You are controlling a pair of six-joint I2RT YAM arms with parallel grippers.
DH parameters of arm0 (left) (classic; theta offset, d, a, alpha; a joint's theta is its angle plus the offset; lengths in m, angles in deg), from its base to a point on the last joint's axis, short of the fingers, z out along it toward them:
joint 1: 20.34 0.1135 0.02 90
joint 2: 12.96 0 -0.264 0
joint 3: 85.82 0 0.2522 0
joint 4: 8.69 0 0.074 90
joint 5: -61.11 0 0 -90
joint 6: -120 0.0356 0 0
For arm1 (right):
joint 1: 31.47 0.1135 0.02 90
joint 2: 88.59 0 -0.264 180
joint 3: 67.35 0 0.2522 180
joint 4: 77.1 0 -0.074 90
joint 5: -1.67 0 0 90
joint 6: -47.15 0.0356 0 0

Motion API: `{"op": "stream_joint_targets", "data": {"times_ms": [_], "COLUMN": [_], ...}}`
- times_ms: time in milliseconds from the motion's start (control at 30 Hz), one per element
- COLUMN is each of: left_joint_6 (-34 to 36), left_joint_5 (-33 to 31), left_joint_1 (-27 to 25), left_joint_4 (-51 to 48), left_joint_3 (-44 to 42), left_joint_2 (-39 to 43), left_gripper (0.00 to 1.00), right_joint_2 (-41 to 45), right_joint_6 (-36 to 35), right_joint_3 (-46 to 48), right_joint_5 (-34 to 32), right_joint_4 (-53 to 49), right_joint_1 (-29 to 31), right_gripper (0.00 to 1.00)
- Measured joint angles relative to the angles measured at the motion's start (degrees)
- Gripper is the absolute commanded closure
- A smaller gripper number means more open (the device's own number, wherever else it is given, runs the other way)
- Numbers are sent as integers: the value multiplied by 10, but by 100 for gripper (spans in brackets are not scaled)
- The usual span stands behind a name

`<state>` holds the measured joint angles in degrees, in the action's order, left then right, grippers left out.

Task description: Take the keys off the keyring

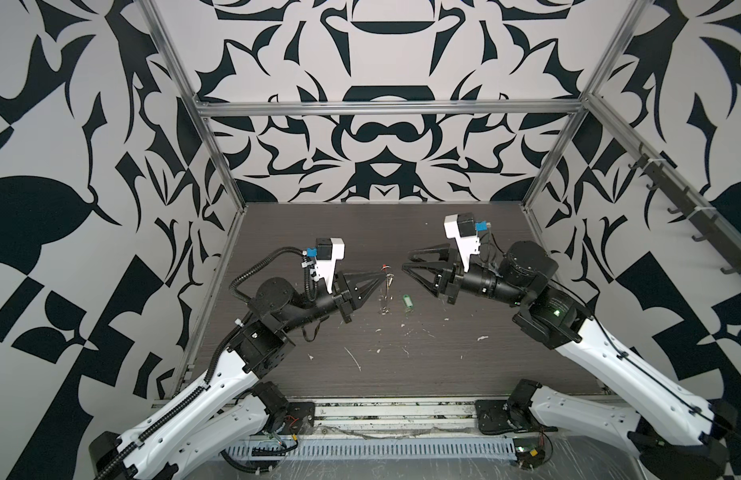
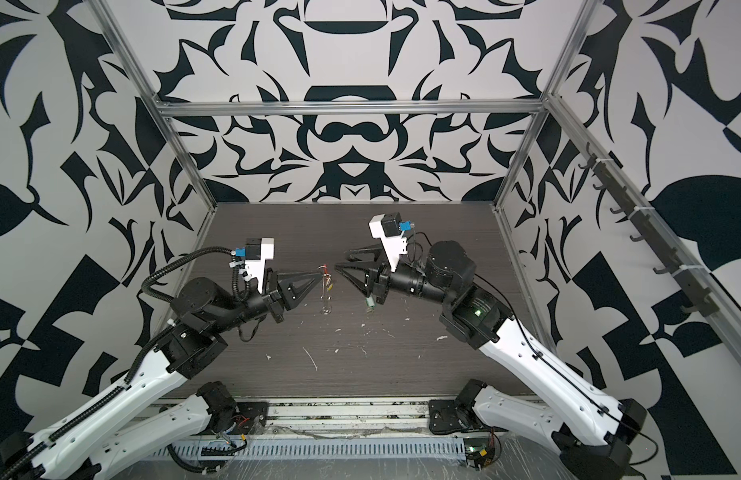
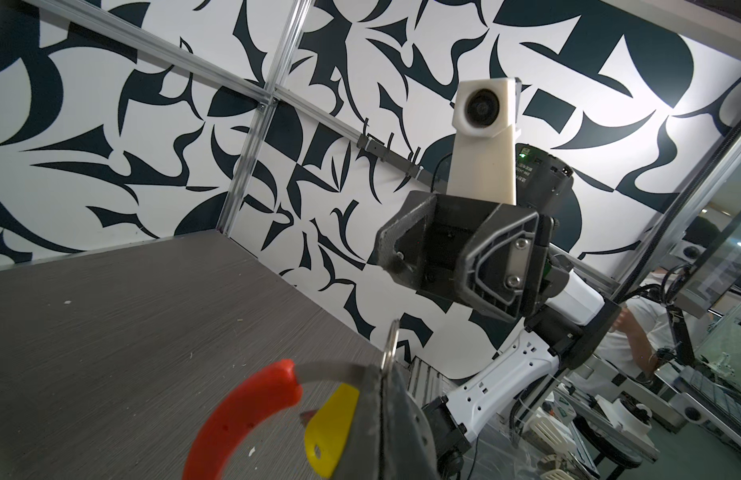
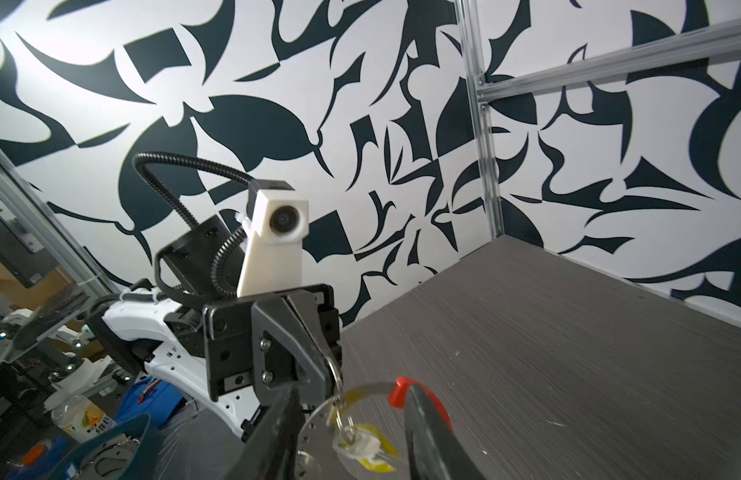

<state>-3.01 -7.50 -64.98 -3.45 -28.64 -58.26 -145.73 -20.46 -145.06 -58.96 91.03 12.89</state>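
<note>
My left gripper is shut on the keyring, which hangs from it above the table. In the left wrist view the keyring's red sleeve, its flat band and a small wire ring show beside the jaws. A key with a yellow tag hangs on the wire ring. A key with a green tag lies on the table, apart from the keyring. My right gripper stands open just right of the keyring, holding nothing.
White flecks lie scattered over the dark wood-grain table. Metal frame posts and patterned walls close in the left, right and back. A blue bin sits beyond the table's front.
</note>
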Motion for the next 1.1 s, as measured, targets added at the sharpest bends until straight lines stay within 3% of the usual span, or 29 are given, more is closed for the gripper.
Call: {"op": "stream_joint_targets", "data": {"times_ms": [400,567,867,1100], "left_joint_6": [-16,-17,-22,-30], "left_joint_5": [1,4,11,19], "left_joint_1": [0,0,0,0], "left_joint_4": [43,48,56,56], "left_joint_3": [-1,-5,-9,-9], "left_joint_2": [-5,-6,-9,-10], "left_gripper": [100,100,100,100], "right_joint_2": [-40,-43,-48,-48], "right_joint_6": [46,49,47,34], "right_joint_3": [0,0,-1,-7], "right_joint_5": [78,101,107,100], "right_joint_4": [40,43,43,25], "right_joint_1": [0,0,0,-1], "right_gripper": [72,74,84,99]}}
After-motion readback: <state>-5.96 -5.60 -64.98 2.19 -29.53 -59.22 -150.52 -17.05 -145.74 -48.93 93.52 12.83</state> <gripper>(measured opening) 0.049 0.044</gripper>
